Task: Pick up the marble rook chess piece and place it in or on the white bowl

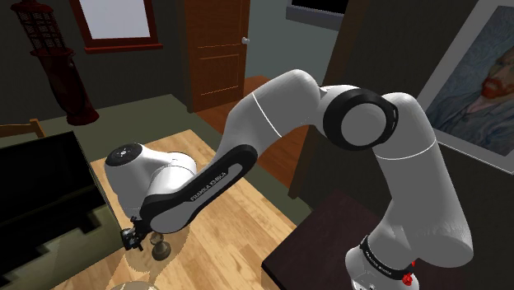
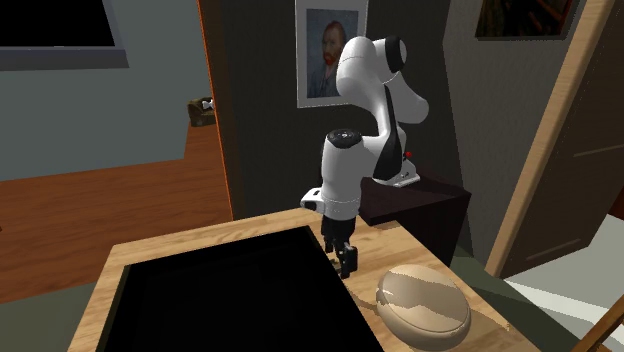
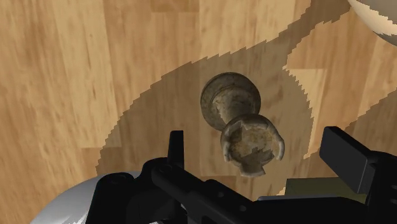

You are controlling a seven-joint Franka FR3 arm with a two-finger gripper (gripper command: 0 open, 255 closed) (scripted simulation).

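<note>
Hovering low over the wooden table (image 1: 239, 239), the gripper (image 3: 256, 141) stands wide, its fingers straddling the upright mottled stone rook (image 3: 238, 121) without touching it, lined up for a grasp, I'd say. The cream bowl (image 2: 415, 330) waits nearby. The forearm lettering (image 1: 206, 188) seems to read FRANKA EMIKA.

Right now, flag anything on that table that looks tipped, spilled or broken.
Nothing stands out. The rook stands upright on the wooden table, between the open jaws, which do not touch it. The cream bowl sits apart from it, whole, with nothing spilled.
</note>
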